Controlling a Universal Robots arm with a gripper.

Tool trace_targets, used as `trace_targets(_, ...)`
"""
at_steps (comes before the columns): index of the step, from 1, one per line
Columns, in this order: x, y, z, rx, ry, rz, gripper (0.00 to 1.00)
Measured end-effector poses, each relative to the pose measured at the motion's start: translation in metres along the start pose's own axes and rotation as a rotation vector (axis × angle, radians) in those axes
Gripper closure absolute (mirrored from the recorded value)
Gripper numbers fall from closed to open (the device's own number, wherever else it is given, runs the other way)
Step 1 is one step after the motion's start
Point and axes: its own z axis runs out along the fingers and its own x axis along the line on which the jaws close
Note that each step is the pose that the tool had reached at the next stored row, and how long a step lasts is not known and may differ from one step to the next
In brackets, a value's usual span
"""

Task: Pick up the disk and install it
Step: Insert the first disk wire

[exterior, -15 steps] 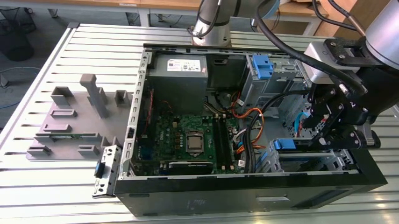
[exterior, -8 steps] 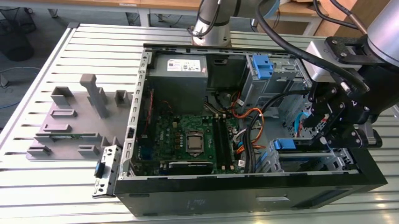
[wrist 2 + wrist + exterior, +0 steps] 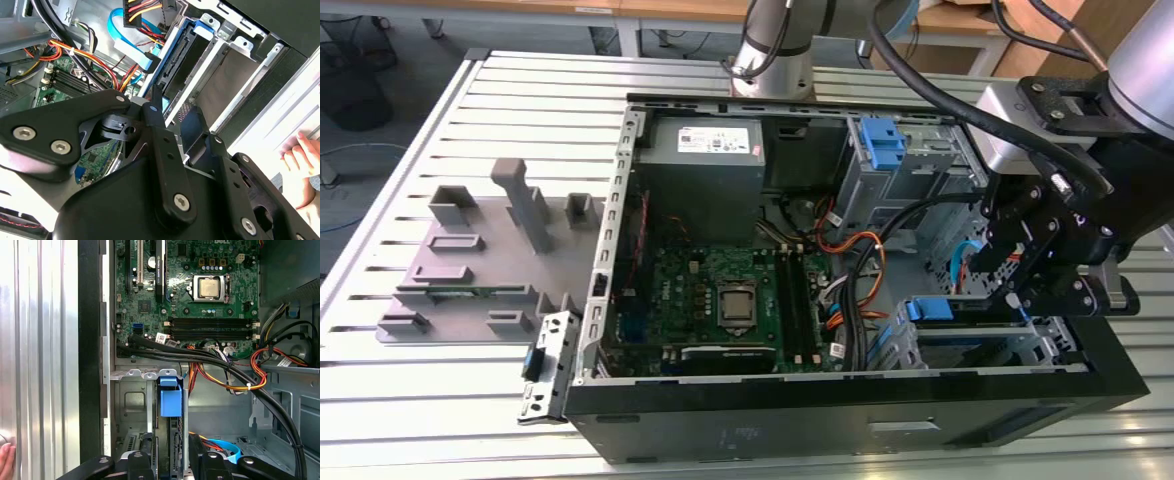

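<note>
Lower right of the exterior view: the disk (image 3: 934, 309) stands on edge in its cage (image 3: 899, 342), long axis running rightward into the gripper (image 3: 1041, 295) straddling its end; we cannot tell whether the jaws clamp it.

The disk (image 3: 945, 309) stands on edge in the drive cage (image 3: 987, 350), its label face hidden between the cage walls. The gripper (image 3: 1034, 290) covers the disk's end toward the exterior view's right. A person's hand (image 3: 302, 165) is cut off by the frame edge in both wrist views. The arm (image 3: 767, 45) runs out past the exterior view's top edge.
</note>
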Motion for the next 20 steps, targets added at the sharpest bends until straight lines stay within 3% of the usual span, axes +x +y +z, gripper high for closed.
trace_targets(5, 0.0000, 0.0000, -0.0011, 0.0000, 0.0000, 0.000, 0.58)
trace_targets(7, -0.0002, 0.0000, -0.0049, 0.0000, 0.0000, 0.000, 0.58)
trace_targets(15, -0.0012, -0.0001, -0.0046, 0.0000, 0.0000, 0.000, 0.58)
trace_targets(20, -0.0052, -0.0006, -0.0038, 0.0000, 0.0000, 0.000, 0.58)
